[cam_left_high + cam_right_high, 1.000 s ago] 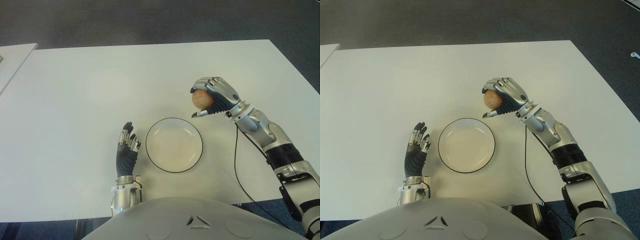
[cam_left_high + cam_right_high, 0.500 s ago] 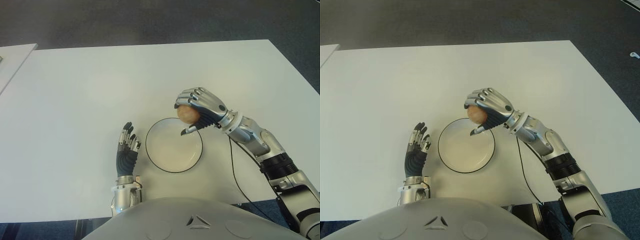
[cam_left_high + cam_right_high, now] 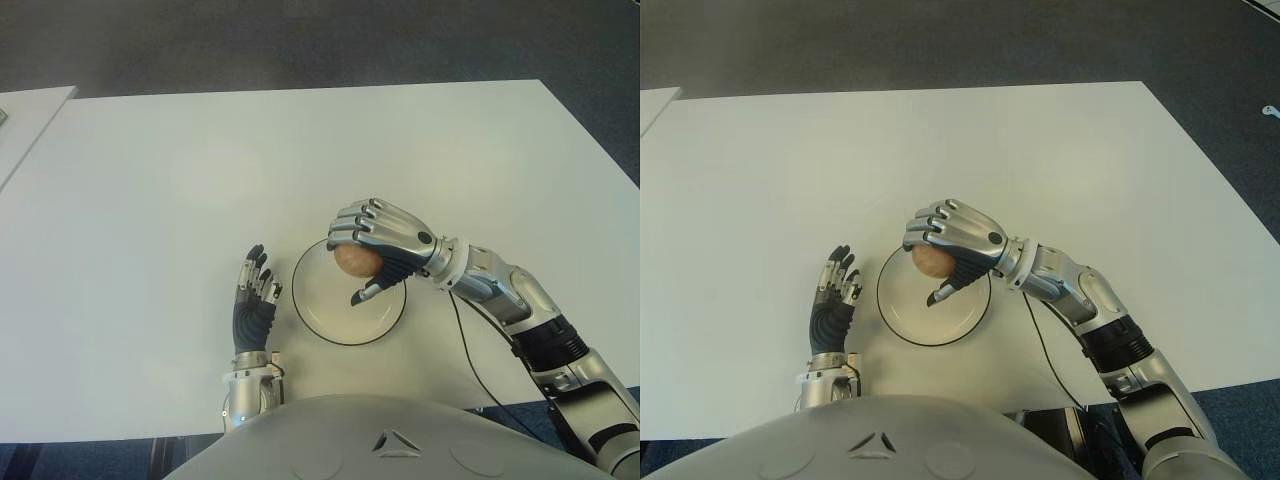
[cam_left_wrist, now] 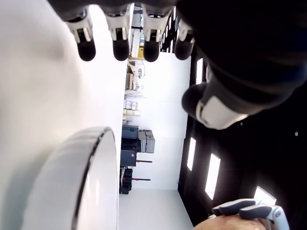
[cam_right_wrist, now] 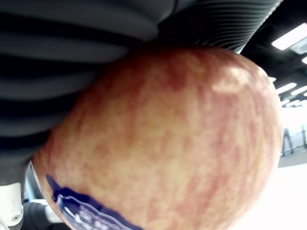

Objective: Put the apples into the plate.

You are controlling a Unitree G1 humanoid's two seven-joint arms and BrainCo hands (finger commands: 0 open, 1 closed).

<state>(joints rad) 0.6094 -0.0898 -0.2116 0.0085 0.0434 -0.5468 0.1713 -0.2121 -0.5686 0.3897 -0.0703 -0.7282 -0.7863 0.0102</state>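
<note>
Even, bright overhead light on the white table [image 3: 150, 180], faint shadows; close wrist views blurred.

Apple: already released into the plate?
No, the right robot hand is closed around the apple, holding it over the plate.

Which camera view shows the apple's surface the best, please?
The right wrist view: the apple fills the picture, showing its red-yellow skin and a blue sticker. Both eye views show most of it under the right hand, above the plate. The left wrist view shows a sliver at most.
</note>
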